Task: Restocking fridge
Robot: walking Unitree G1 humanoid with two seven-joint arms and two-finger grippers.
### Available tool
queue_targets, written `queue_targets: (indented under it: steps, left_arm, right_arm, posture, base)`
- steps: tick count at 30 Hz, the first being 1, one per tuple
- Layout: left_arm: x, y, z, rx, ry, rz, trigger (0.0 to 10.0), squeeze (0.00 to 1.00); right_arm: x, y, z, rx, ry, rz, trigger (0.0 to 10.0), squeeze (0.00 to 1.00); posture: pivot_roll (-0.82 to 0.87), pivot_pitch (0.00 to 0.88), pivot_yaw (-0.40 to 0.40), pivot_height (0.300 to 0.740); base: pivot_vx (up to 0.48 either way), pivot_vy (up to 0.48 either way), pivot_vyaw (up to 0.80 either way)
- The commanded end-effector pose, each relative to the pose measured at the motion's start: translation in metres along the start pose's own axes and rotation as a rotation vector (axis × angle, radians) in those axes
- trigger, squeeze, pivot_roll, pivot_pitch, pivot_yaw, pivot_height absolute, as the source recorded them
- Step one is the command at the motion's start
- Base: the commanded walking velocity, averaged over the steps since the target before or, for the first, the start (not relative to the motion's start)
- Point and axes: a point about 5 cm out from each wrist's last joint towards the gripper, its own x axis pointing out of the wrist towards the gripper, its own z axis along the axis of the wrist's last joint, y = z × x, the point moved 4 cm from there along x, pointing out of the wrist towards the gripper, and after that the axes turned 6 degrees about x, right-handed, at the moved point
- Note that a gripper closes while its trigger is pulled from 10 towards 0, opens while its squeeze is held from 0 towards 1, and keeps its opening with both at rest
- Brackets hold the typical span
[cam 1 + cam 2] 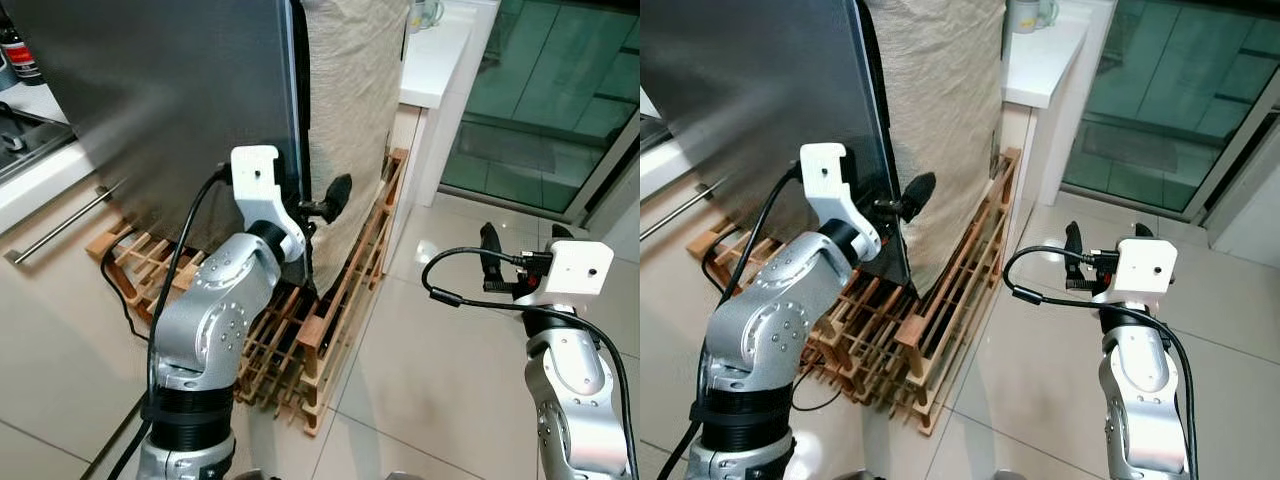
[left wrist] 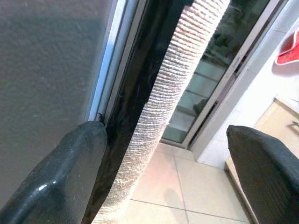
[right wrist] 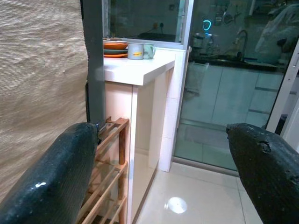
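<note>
Left gripper [image 1: 322, 203] fingers spread apart, holding nothing, straddling the free edge of the dark fridge door [image 1: 170, 110] at about 12 o'clock from the left elbow; in the left wrist view one finger [image 2: 60, 177] sits against the door's edge seal, the other on the far side of the beige woven cover [image 1: 350, 90] draped over the fridge body. Right gripper [image 1: 520, 250] also parted and empty, hovering over the floor tiles [image 1: 440, 370] at 3 o'clock, well apart from the fridge. Risk, as a guess: fingers slip off the thin edge, or snag the cloth (it hangs right beside the seam) and drag it instead of the door; the wooden rack [image 1: 330, 310] at the fridge foot could catch the door swing or the robot's step. Count: one fridge, one cover, one rack, two grippers, two mugs [image 3: 135, 51] and one stack of plates [image 3: 115, 47] on the white counter [image 1: 440, 55]. No stock items seen.
</note>
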Motion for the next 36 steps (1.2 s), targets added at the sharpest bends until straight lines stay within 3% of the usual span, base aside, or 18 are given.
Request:
queue_targets:
  steps: [1, 10, 13, 18, 25, 26, 28, 29, 31, 36]
  left_arm:
    - [0.002, -0.008, 0.001, -0.018, 0.009, -0.040, 10.0, 0.00]
    - [0.010, -0.002, 0.004, 0.044, -0.021, 0.005, 10.0, 0.00]
    - [0.025, -0.001, 0.010, 0.135, -0.083, 0.073, 10.0, 0.00]
    - [0.043, -0.010, 0.004, 0.125, -0.090, 0.064, 10.0, 0.00]
    - [0.062, -0.045, -0.008, 0.013, -0.074, -0.105, 10.0, 0.00]
    - [0.065, -0.058, -0.011, -0.057, -0.064, -0.181, 10.0, 0.00]
    - [0.066, -0.064, -0.012, -0.093, -0.058, -0.220, 10.0, 0.00]
    - [0.066, -0.083, -0.017, -0.177, -0.024, -0.354, 10.0, 0.00]
    - [0.066, -0.087, -0.018, -0.189, -0.023, -0.382, 10.0, 0.00]
    - [0.068, -0.114, -0.010, -0.254, -0.069, -0.518, 10.0, 0.00]
  right_arm:
    - [0.001, 0.001, 0.001, -0.001, -0.008, 0.008, 10.0, 0.00]
    - [0.003, 0.002, 0.000, 0.002, -0.006, 0.009, 10.0, 0.00]
    - [0.004, 0.004, -0.001, 0.006, -0.003, 0.018, 10.0, 0.00]
    - [0.006, 0.008, -0.001, 0.017, 0.005, 0.048, 10.0, 0.00]
    - [0.004, 0.007, -0.005, 0.026, 0.020, 0.045, 10.0, 0.00]
    - [0.004, 0.008, -0.005, 0.027, 0.022, 0.047, 10.0, 0.00]
    - [0.004, 0.008, -0.006, 0.028, 0.024, 0.048, 10.0, 0.00]
    - [0.004, 0.008, -0.007, 0.034, 0.031, 0.050, 10.0, 0.00]
    - [0.004, 0.008, -0.008, 0.036, 0.033, 0.051, 10.0, 0.00]
    - [0.003, 0.009, -0.010, 0.039, 0.041, 0.056, 10.0, 0.00]
  posture:
    - [-0.11, 0.000, 0.041, 0.727]
    - [-0.11, 0.000, 0.039, 0.727]
    - [-0.11, 0.000, 0.032, 0.727]
    - [-0.13, 0.000, 0.034, 0.727]
    - [-0.14, 0.000, 0.038, 0.727]
    - [-0.14, 0.000, 0.038, 0.727]
    - [-0.14, 0.000, 0.038, 0.727]
    - [-0.14, 0.000, 0.038, 0.727]
    - [-0.14, 0.000, 0.037, 0.727]
    - [-0.15, 0.000, 0.043, 0.727]
  base:
    - [0.000, 0.000, 0.00]
    - [0.000, 0.000, 0.00]
    - [0.000, 0.000, 0.00]
    - [0.000, 0.000, 0.00]
    - [0.000, 0.000, 0.00]
    - [0.000, 0.000, 0.00]
    - [0.000, 0.000, 0.00]
    - [0.000, 0.000, 0.00]
    - [0.000, 0.000, 0.00]
    - [0.000, 0.000, 0.00]
